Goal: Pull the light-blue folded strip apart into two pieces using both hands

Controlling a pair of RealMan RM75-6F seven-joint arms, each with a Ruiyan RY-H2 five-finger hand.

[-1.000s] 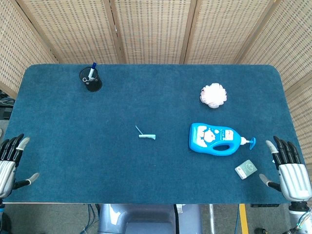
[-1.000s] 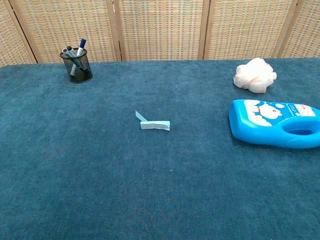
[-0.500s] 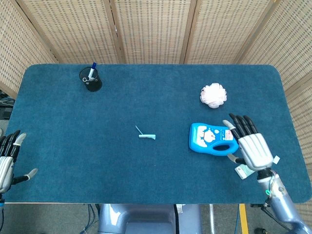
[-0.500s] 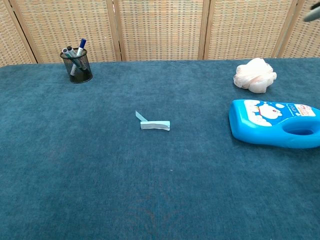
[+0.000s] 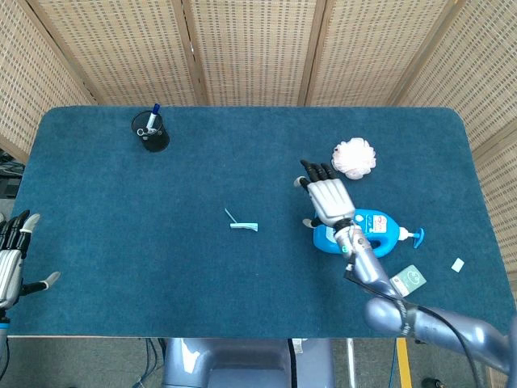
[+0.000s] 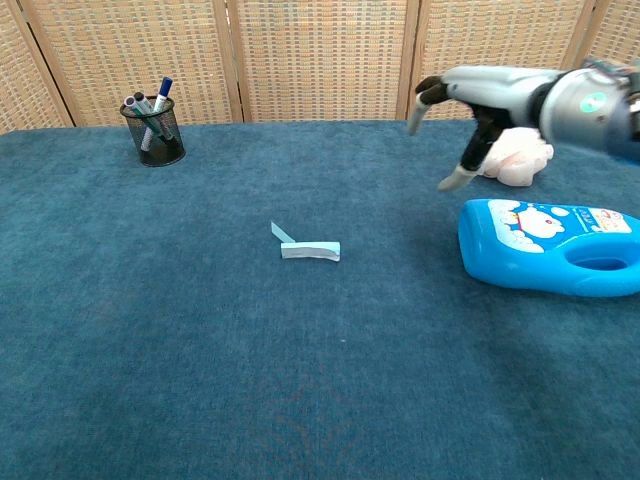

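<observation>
The light-blue folded strip (image 5: 241,224) (image 6: 309,247) lies flat on the blue table mat near its middle, one thin end sticking up at its left. My right hand (image 5: 327,196) (image 6: 478,103) hovers above the mat to the strip's right, palm down with fingers spread, holding nothing. It is well apart from the strip. My left hand (image 5: 11,260) is at the table's near left edge, open and empty, far from the strip. The chest view does not show the left hand.
A blue detergent bottle (image 5: 367,230) (image 6: 545,245) lies on its side just under and right of my right hand. A pink-white bath puff (image 5: 354,157) (image 6: 511,150) sits behind it. A black mesh pen cup (image 5: 150,132) (image 6: 153,129) stands far left. A small card (image 5: 408,279) lies near the front right.
My right hand has swung from the front right edge leftward and forward over the bottle, toward the strip. The left hand has drifted slightly back at the left edge. The strip has not moved.
</observation>
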